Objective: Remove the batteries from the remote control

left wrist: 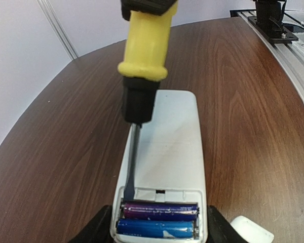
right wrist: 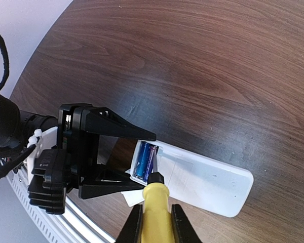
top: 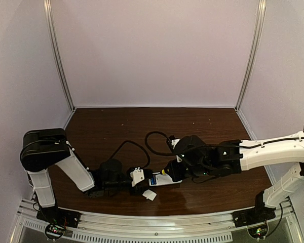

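Note:
The white remote control (left wrist: 175, 136) lies flat on the table with its battery bay open. Two batteries sit side by side in the bay, a purple-blue one (left wrist: 159, 209) and a blue one (left wrist: 156, 228). My left gripper (left wrist: 159, 234) is shut on the bay end of the remote, one finger on each side. My right gripper (right wrist: 157, 216) is shut on the yellow-handled screwdriver (right wrist: 157, 210). Its blade tip (left wrist: 128, 192) rests at the bay's edge, by the end of the purple-blue battery. In the top view the remote (top: 167, 178) lies between my left gripper (top: 141, 180) and right gripper (top: 179, 169).
The small white cover piece (top: 150, 195) lies on the table just in front of the remote; it also shows in the left wrist view (left wrist: 251, 230). Black cables (top: 154, 139) loop over the table behind the grippers. The metal rail (top: 157, 223) runs along the near edge.

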